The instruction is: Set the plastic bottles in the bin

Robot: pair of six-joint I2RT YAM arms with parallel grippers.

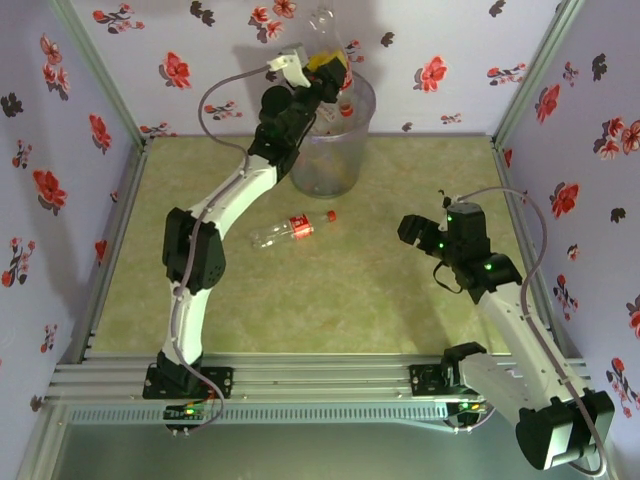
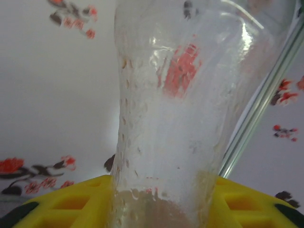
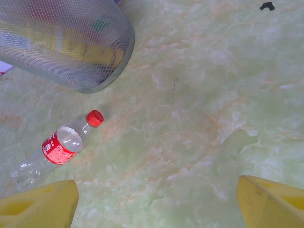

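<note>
Your left claw [image 1: 328, 68] is clenching a clear bottle [image 2: 175, 118] with a red label, holding it over the mouth of the grey bin [image 1: 335, 160] at the far side of the bench [image 1: 380, 300]. Your right claw [image 3: 154, 209] is hanging spread wide, grasping nothing. A red-capped bottle [image 3: 59, 147] is lying on its side near the bin's base, and a yellow bottle [image 3: 90, 52] is showing through the bin's wall.

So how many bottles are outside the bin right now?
2. A red-capped bottle lies on the table before the bin; a clear bottle is gripped by the left hand above the bin. Those inside are hard to count.
</note>
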